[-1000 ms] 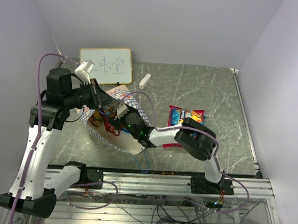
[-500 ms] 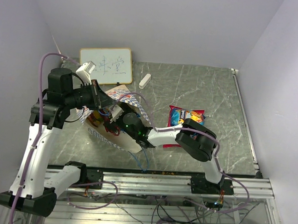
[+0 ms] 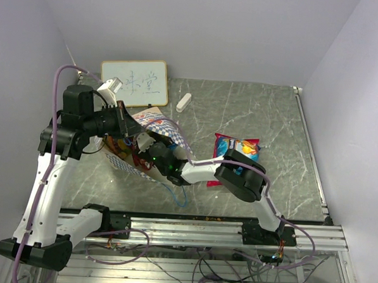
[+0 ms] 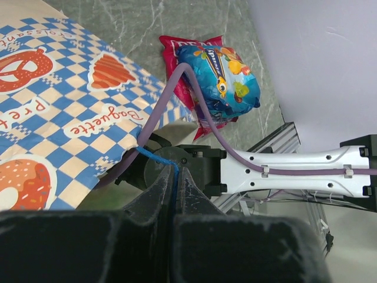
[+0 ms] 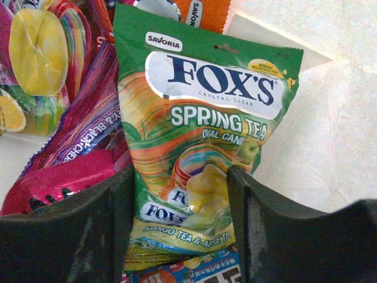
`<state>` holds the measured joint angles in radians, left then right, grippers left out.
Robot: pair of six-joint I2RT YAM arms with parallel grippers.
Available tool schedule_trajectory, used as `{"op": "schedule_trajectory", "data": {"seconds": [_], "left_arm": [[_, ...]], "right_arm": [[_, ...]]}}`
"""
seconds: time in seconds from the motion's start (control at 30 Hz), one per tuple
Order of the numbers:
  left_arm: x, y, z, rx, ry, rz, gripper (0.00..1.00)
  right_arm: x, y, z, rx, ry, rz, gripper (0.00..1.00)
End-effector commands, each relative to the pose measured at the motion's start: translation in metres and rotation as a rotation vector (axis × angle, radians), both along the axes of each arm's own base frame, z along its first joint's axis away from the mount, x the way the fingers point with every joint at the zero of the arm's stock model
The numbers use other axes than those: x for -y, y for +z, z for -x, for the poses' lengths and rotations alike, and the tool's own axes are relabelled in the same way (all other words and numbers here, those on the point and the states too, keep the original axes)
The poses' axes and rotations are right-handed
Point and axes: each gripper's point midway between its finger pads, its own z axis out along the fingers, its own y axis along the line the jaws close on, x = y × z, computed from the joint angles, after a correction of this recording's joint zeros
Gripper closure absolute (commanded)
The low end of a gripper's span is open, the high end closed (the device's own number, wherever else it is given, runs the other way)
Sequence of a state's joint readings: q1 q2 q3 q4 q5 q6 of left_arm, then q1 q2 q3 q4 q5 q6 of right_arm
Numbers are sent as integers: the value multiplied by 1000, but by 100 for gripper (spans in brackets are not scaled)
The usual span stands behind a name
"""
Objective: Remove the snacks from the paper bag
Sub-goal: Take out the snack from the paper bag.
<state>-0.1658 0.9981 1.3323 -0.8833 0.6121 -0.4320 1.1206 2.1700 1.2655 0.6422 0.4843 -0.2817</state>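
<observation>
2 dark fingers (image 5: 88, 236) of the right gripper (image 5: 178, 180) stand apart on either side of the lower end of the green packet (image 5: 200, 118), deep inside the paper bag (image 5: 330, 130). We cannot tell whether they already pinch it or only flank it. We judge the first risk to sit right there. The film is glossy and puffed, so a bite on its rounded bottom edge could squirt the packet sideways or let it drop back on the way up. A pink-red packet (image 5: 65, 177) lies against the left finger, and an orange packet (image 5: 209, 12) shows beyond the top. A careless close could catch the pink-red film too and drag 2 packets at once, wedging them in the mouth.

Further out, the left gripper (image 4: 175, 186) is closed tight on the thin blue cord handle (image 4: 154, 153), which holds the bag's mouth up. That cord is slim. If it slides out, or if the right arm pulls against the paper, we expect the checked wall to fold over the wrist. The right arm's purple cable (image 4: 177, 94) crosses the rim close to the cord and could snag it.

On the table (image 4: 141, 17) beyond, a blue packet (image 4: 221, 73) lies on a red packet (image 4: 171, 47), apart from the bag. A wide swing out could knock them.
</observation>
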Motion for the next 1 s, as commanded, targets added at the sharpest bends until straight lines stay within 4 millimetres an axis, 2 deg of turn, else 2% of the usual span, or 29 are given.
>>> {"op": "schedule_trajectory", "data": {"seconds": [0.0,0.27,0.47,0.57,0.63,0.77,0.97], "left_arm": [[4,14,6,35,-28,12,93],[2,15,6,35,-20,3,93],[0,15,7,41,-6,1,93],[-1,15,4,43,7,-3,93],[-2,16,2,44,20,-3,93],[-6,15,-7,36,63,-10,93],[-9,17,-24,43,128,-4,93]], "right_arm": [[14,9,-6,30,-57,18,48],[-1,47,-6,69,-6,-55,79],[-8,67,3,52,53,-109,95],[-11,71,11,14,90,-143,99],[-11,87,20,-6,121,-182,100],[-9,98,37,-79,177,-226,100],[4,123,71,-213,259,-300,100]]}}
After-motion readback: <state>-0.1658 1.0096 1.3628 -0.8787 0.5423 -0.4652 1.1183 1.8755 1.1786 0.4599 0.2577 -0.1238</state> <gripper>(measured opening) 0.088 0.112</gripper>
